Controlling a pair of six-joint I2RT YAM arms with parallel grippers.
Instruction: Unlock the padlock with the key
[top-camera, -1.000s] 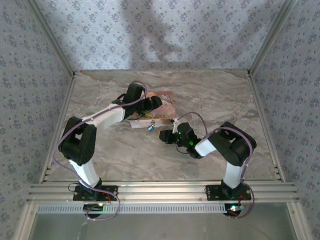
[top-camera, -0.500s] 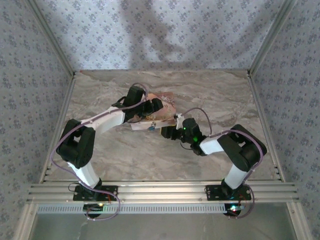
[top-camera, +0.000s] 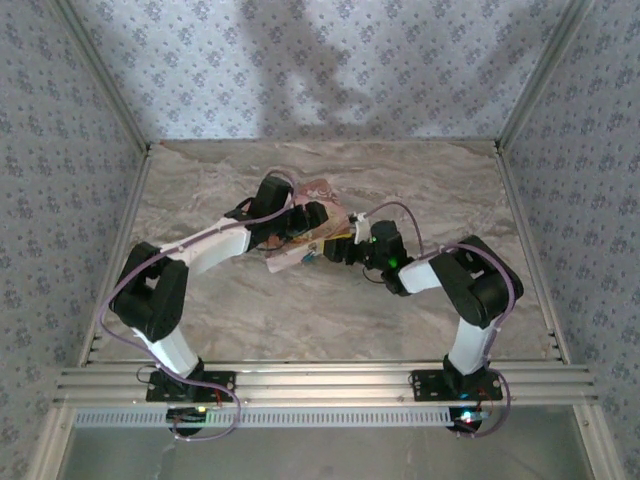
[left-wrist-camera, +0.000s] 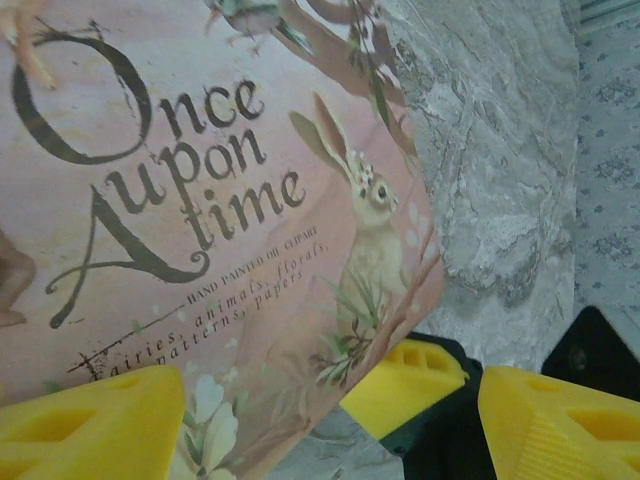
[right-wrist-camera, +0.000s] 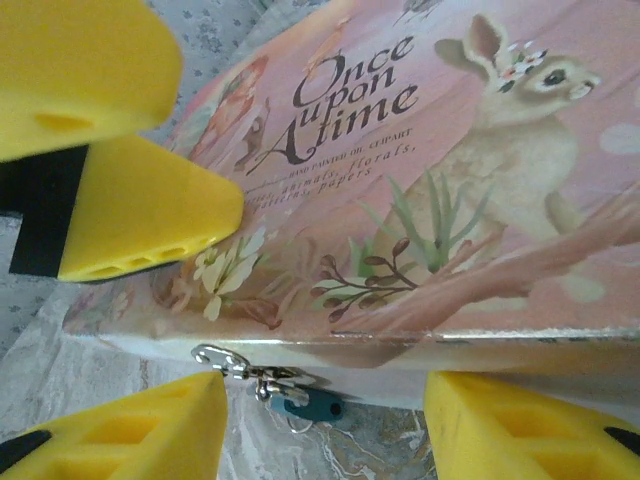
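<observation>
Staging the grasp, by the look of it: hovering the right gripper (right-wrist-camera: 320, 440), fingers part open, at the padlock (right-wrist-camera: 305, 407) (hanging from the hasp (right-wrist-camera: 232, 364) on the pink box's (right-wrist-camera: 450, 200) near edge). Poising the left gripper (left-wrist-camera: 325, 430), fingers likewise apart, over the lid. Next, probably: centring, then pinching the blue body.

The padlock (right-wrist-camera: 305, 407) hangs half hidden under the pink box's (right-wrist-camera: 430, 200) front edge, its shackle blurred.

The box (top-camera: 326, 190) sits mid-table with both grippers crowded against it: left gripper (top-camera: 308, 228) over the lid, right gripper (top-camera: 338, 246) at its near edge, jaws part open either side of the padlock (right-wrist-camera: 305, 405). Near, left and far right, the table (top-camera: 250, 310) lies open.
</observation>
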